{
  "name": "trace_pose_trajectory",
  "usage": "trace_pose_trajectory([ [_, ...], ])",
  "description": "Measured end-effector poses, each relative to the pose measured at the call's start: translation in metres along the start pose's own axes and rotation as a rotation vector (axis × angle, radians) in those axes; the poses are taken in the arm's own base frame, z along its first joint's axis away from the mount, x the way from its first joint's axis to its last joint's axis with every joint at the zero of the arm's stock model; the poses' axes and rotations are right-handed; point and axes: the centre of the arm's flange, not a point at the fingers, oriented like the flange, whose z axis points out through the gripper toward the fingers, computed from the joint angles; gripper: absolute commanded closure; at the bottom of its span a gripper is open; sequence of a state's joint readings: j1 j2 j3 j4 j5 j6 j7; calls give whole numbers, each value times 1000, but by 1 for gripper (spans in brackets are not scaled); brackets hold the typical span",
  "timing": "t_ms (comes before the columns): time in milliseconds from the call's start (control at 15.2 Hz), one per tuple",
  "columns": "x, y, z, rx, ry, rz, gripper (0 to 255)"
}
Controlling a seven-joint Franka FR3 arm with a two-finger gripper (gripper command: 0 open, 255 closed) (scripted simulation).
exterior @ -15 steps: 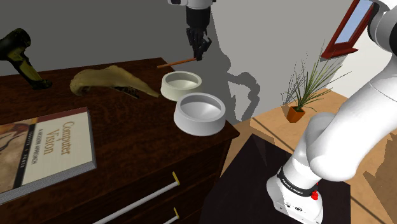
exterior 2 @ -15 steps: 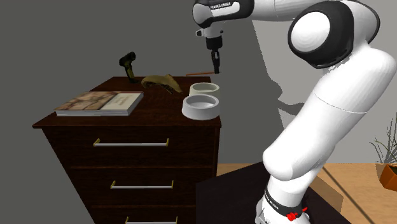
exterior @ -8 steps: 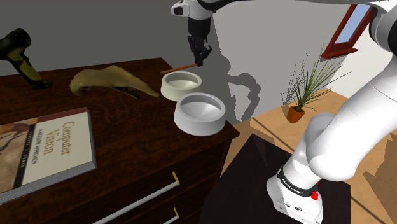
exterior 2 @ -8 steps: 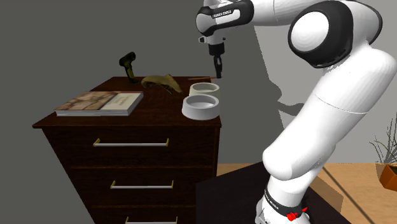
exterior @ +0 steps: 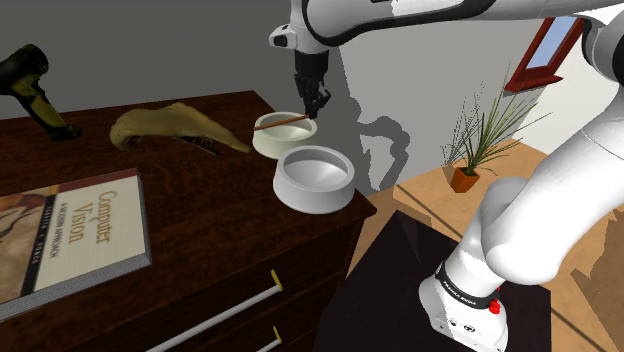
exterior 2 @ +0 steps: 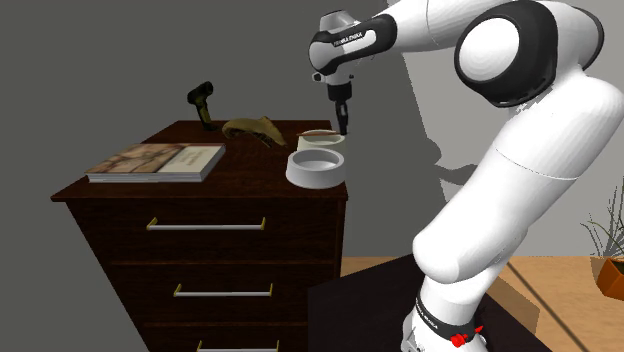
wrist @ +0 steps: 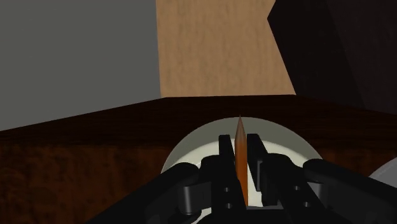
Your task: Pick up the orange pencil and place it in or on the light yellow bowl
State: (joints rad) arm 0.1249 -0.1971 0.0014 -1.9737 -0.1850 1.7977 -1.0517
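Hand (exterior: pixel 311 110): clamped on orange pencil (exterior: pixel 280 122), held nearly level over pale yellow bowl (exterior: pixel 275 148); dresser (exterior: pixel 200 230) beneath.

Book (exterior: pixel 72 235): "Computer Vision"; arm (exterior 2: pixel 352 38): "FRANKA EMIKA"

Dim, flat light; hard-edged shadows (exterior: pixel 352 112).

Grey bowl (exterior: pixel 312 192) just beside cream bowl (exterior: pixel 272 145)
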Motion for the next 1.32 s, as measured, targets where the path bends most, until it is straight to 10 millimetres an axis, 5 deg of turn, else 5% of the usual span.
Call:
trace_pose_trajectory([
  [462,2,-2,7,-2,1,0,255],
  [528,2,-2,7,-1,1,0,0],
  [924,2,-2,8,0,0,0,0],
  [1320,1,-2,-40,-1,0,0,0],
])
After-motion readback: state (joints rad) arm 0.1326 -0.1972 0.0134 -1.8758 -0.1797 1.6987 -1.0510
